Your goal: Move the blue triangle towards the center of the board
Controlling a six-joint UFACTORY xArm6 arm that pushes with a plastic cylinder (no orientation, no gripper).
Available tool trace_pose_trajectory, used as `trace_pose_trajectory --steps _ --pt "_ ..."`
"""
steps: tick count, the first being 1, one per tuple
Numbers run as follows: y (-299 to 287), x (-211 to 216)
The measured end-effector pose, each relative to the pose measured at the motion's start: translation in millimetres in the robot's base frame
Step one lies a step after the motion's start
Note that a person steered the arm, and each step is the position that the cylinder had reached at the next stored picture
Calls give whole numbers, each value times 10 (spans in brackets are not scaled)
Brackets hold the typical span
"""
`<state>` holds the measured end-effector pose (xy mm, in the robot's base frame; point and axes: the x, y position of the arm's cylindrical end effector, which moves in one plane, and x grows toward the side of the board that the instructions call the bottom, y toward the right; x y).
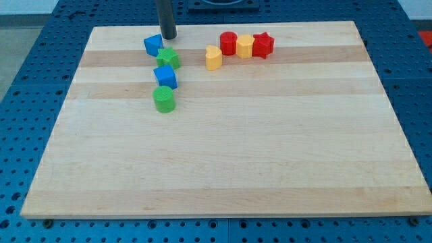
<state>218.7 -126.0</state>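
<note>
Down at the upper left of the frame, my tip (pixel 167 36) rests on the wooden board (pixel 223 169), just beside the blue triangle (pixel 153 45), at its upper right; contact is hard to judge. It is a bare rod with nothing to open or close. Below sit a green star (pixel 168 58), blue cube (pixel 165 76) and green cylinder (pixel 163 98).

A pale wooden board (pixel 223 169) lies on a blue perforated table (pixel 40 54) under even light.
</note>
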Motion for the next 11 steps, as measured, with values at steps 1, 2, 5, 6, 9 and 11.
trace_pose_trajectory --steps 1,2,5,6,9,11 --pt "-134 0" --pt "-433 52" --pt "-583 560" --pt "-216 559" --pt "646 560" --pt "422 536"
